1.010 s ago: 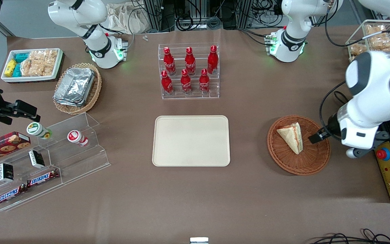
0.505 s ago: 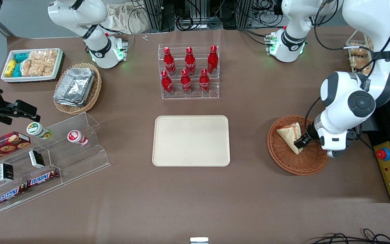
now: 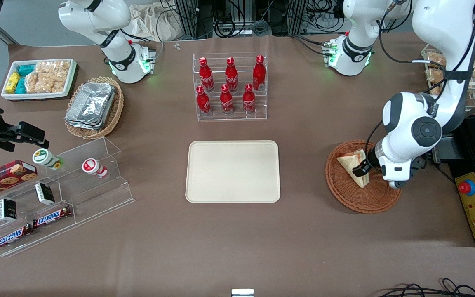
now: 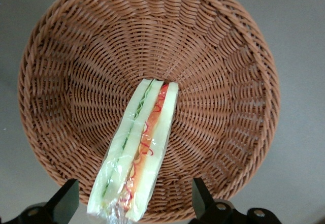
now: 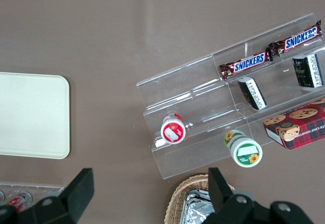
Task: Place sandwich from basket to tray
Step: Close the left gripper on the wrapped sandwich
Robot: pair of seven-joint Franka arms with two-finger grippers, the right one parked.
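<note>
One sandwich lies on its side in the one round basket, wrapped in clear film, red and green filling showing along its edge. My gripper hangs just above it with its fingers spread wide, one on each side of the bread, holding nothing. I judge this the reach before the grasp: next I must sink, close gently on the soft wedge without crushing it, then lift and carry it to the one tray, which lies flat toward the parked arm's end. Farther off, six red bottles stand in a rack.
</note>
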